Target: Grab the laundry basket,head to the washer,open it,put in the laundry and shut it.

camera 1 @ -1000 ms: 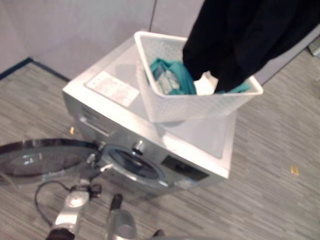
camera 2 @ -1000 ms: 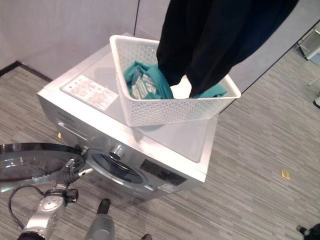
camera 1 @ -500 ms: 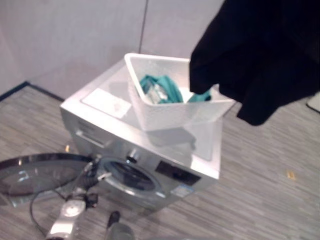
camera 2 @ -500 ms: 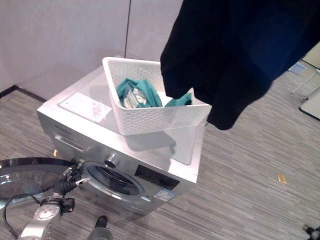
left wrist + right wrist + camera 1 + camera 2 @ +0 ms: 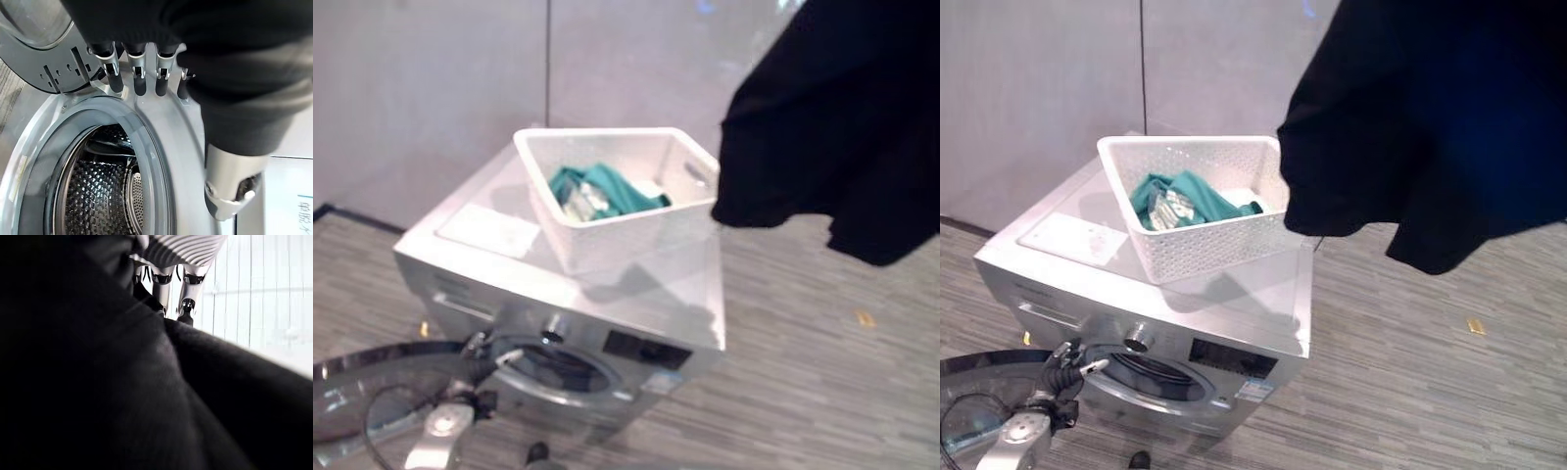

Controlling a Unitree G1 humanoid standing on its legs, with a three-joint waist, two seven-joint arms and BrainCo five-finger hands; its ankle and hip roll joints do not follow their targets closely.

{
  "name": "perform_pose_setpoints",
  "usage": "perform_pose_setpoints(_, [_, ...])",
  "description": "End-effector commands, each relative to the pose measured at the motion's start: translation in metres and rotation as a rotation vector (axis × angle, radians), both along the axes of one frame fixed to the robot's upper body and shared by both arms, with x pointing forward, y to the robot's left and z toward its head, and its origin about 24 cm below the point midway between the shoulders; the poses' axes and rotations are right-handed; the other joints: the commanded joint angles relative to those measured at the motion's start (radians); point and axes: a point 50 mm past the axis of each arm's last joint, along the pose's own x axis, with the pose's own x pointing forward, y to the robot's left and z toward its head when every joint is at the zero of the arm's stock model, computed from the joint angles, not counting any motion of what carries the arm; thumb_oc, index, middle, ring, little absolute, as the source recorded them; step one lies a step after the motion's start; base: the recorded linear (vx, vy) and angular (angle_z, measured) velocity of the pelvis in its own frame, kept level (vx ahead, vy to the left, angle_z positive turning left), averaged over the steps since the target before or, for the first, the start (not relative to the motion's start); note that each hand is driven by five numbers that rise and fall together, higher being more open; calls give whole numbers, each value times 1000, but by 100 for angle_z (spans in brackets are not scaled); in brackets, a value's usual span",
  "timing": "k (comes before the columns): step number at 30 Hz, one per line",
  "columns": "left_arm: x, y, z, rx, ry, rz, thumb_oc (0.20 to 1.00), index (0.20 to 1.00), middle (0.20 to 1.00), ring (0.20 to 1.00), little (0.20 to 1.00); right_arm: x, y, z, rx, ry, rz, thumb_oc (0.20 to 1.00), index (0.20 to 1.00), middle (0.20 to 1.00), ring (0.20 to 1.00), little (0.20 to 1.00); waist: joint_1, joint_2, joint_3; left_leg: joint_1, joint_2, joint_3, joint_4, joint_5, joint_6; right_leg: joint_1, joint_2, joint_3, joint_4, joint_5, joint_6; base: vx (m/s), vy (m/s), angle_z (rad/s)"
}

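Left eye view: silver front-loading washer [image 5: 607, 294] stands on the grey plank floor [image 5: 822, 392] against a pale wall. White perforated laundry basket [image 5: 617, 196] sits on the washer's top, turned at an angle. Teal clothing [image 5: 607, 188] lies inside it. A black garment [image 5: 842, 137] hangs in the air to the right of the basket, clear of its rim. The round door [image 5: 372, 392] is swung open at lower left; the left hand [image 5: 480, 345] is beside the drum opening.

Right eye view: same layout. The black garment [image 5: 1440, 127] overlaps the basket's [image 5: 1205, 235] right corner. A white label [image 5: 1072, 235] lies flat on the washer top, left of the basket.

Left wrist view: left hand [image 5: 137, 73] has its fingers [image 5: 115, 78] straight, reaching out beside the door ring, holding nothing. The drum [image 5: 98, 196] is open, its perforated steel wall showing. The door's [image 5: 34, 39] inner frame is just beside the fingertips.

Right wrist view: right hand [image 5: 171, 279] has its fingers [image 5: 188, 293] curled into the black garment [image 5: 122, 391], gripping the cloth, which drapes below the hand.
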Motion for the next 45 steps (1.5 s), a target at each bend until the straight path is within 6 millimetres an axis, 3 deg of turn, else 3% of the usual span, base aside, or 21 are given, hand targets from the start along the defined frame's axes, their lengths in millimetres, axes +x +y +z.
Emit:
perform_pose_setpoints(1, [41,-4,33,17,-207,-31,1000,1000,1000,1000,1000,-15,0,3,-7,-67,-20,200,200,200,200,200,16,6,19,-26,32,-60,64,-93,16,77,-39,21,119,-91,68,-16,-9,-22])
perform_pose_setpoints(4, [41,-9,31,1,-212,-30,1000,1000,1000,1000,1000,-11,5,-11,-86,-71,-36,200,200,200,200,200,20,28,21,-23,37,-62,75,-92,13,85,-41,28,127,-106,63,-24,-33,-11])
perform_pose_setpoints(13, [36,-14,26,-19,-198,-25,1000,1000,1000,1000,1000,4,4,-33,-136,-26,-59,200,200,200,200,200,29,35,14,-37,67,-76,60,-40,-6,94,-8,54,102,-140,37,-95,-65,1])
perform_pose_setpoints(15, [37,-10,29,-14,-213,-12,1000,1000,1000,1000,1000,6,7,-32,-140,-26,-22,200,200,200,200,200,36,35,44,-58,97,-96,50,5,-24,86,36,91,95,-176,3,-344,-279,-11])
perform_pose_setpoints(16, [41,-13,31,-27,-224,-17,1000,1000,1000,1000,1000,2,11,-32,-164,-42,0,200,200,200,200,200,40,43,90,-97,130,-141,39,68,-49,77,103,127,95,-193,-37,-342,-339,-13])
perform_pose_setpoints(19, [42,-18,30,-40,-219,-32,1000,1000,1000,1000,1000,1,10,-34,-165,-53,6,200,200,200,200,200,41,59,110,-119,144,-168,23,109,-60,76,140,118,90,-192,-54,-202,-206,41])
perform_pose_setpoints(20, [42,-26,26,-57,-203,-60,1000,1000,1000,1000,1000,6,7,-38,-157,-37,14,200,200,200,200,200,44,77,124,-127,161,-177,-1,140,-78,82,172,105,82,-208,-73,-171,-139,56])
perform_pose_setpoints(25, [48,-36,27,-65,-206,-110,1000,1000,1000,1000,1000,12,3,-44,-146,-8,20,200,200,200,200,200,35,78,167,-178,192,-138,62,179,-94,75,184,65,73,-188,-89,-196,-92,33])
perform_pose_setpoints(26, [50,-38,30,-67,-221,-118,1000,1000,1000,1000,1000,15,5,-45,-154,2,20,200,200,200,200,200,28,69,173,-175,205,-118,110,159,-85,65,177,59,72,-174,-90,-233,-28,23])
perform_pose_setpoints(27, [53,-43,33,-71,-239,-144,1000,1000,1000,1000,1000,23,14,-47,-173,20,48,200,200,200,200,200,22,59,174,-142,218,-137,214,92,-65,47,161,65,68,-150,-88,-304,-28,2])
perform_pose_setpoints(30, [54,-48,39,-81,-270,-170,1000,1000,1000,1000,1000,35,30,-50,-203,34,101,200,200,200,200,200,13,50,168,-69,229,-178,337,13,-47,24,139,74,65,-124,-77,-163,35,-49])
perform_pose_setpoints(33, [50,-49,39,-99,-273,-166,1000,1000,1000,1000,1000,46,37,-52,-207,60,122,200,200,200,200,200,-1,57,148,14,233,-189,363,-28,-43,1,131,84,73,-107,-52,-89,128,-21])
perform_pose_setpoints(35, [41,-51,34,-123,-262,-160,1000,1000,1000,1000,1000,56,34,-54,-176,101,120,200,200,200,200,200,-28,84,107,134,250,-174,281,-59,-48,-27,124,97,86,-93,-26,-44,291,-28])
perform_pose_setpoints(39, [34,-54,29,-141,-235,-168,1000,1000,1000,1000,1000,57,28,-54,-168,124,88,200,200,200,200,200,-53,111,64,223,271,-123,102,-100,-72,-47,99,90,96,-78,-4,-26,230,-5])
perform_pose_setpoints(41, [35,-56,27,-146,-223,-176,1000,1000,1000,1000,1000,52,24,-54,-164,124,69,200,200,200,200,200,-59,121,67,225,254,-94,65,-137,-77,-65,59,68,106,-57,9,-113,270,40])
perform_pose_setpoints(45, [37,-56,28,-132,-231,-191,1000,1000,1000,1000,1000,49,23,-55,-167,116,52,200,200,200,200,200,-54,124,84,208,179,-99,84,-215,-51,-105,-24,74,115,13,49,-133,292,13])
